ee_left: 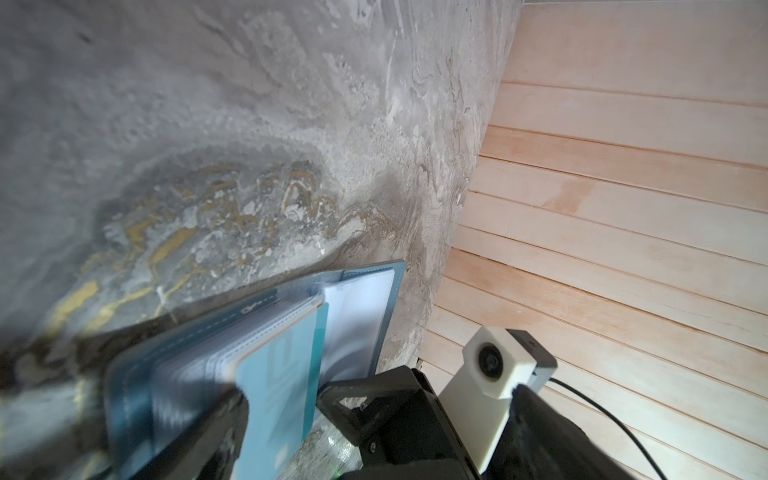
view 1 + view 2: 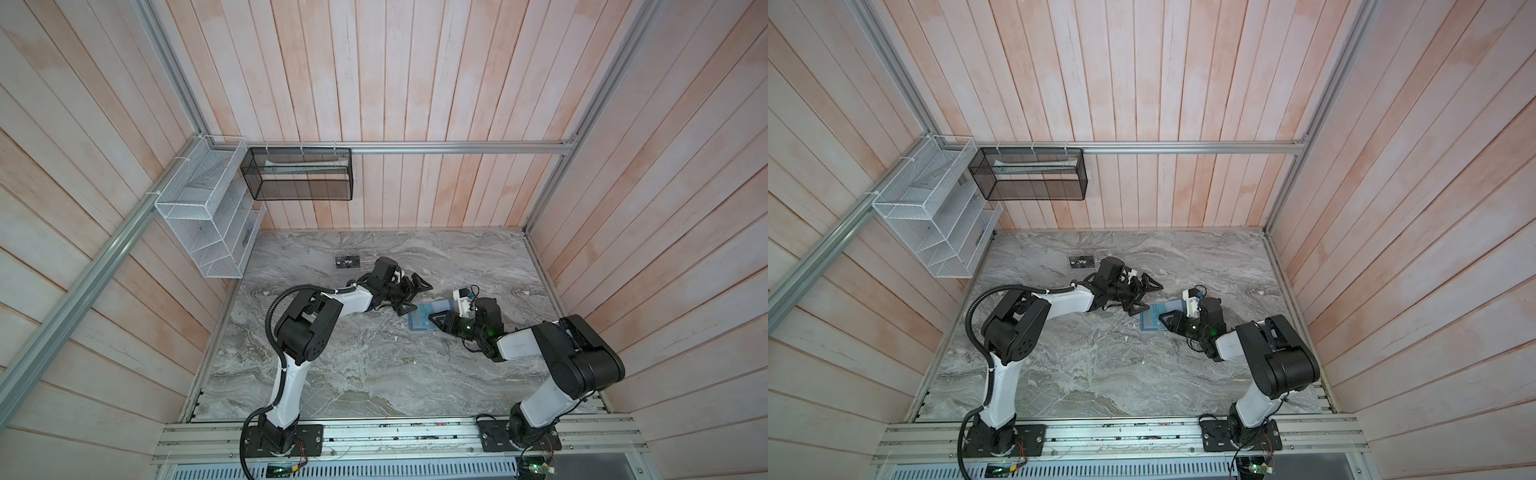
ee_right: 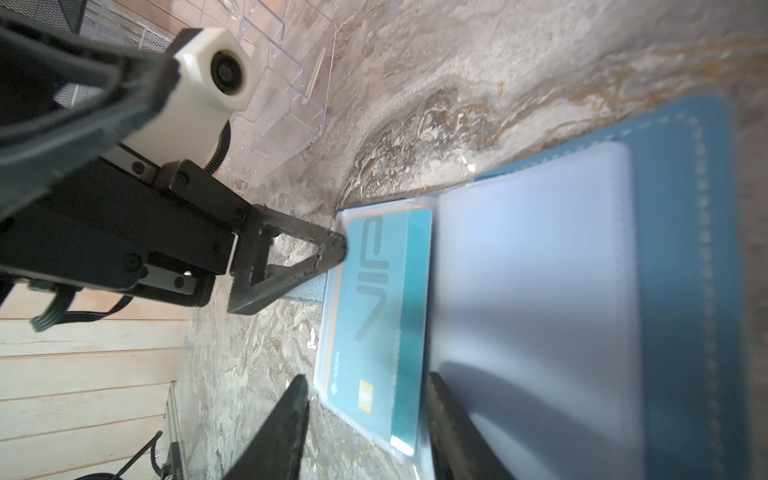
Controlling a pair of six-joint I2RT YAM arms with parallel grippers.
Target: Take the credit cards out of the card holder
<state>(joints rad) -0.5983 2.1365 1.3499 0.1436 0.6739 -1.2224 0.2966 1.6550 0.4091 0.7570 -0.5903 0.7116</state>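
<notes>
The slate-blue card holder [image 2: 417, 325] [image 2: 1149, 324] [image 3: 685, 291] [image 1: 124, 395] lies open on the marble table. A teal credit card [image 3: 386, 311] [image 1: 278, 395] lettered "VIP" sits in its clear sleeve, with an orange-gold edge [image 3: 338, 291] showing under it. My right gripper [image 3: 368, 395] [image 2: 442, 313] [image 2: 1177, 313] is open. Its fingers straddle the near end of the teal card, close to both long edges. My left gripper [image 2: 415, 297] [image 2: 1147, 297] is wide open. One of its fingertips [image 3: 332, 249] hovers near the card's far corner.
A clear acrylic rack [image 3: 286, 83] [image 2: 365, 254] holds a black "Vip" card [image 2: 348, 262] [image 2: 1086, 262] at the back of the table. A white wire basket [image 2: 203, 212] and a black mesh basket [image 2: 297, 174] hang on the back left walls.
</notes>
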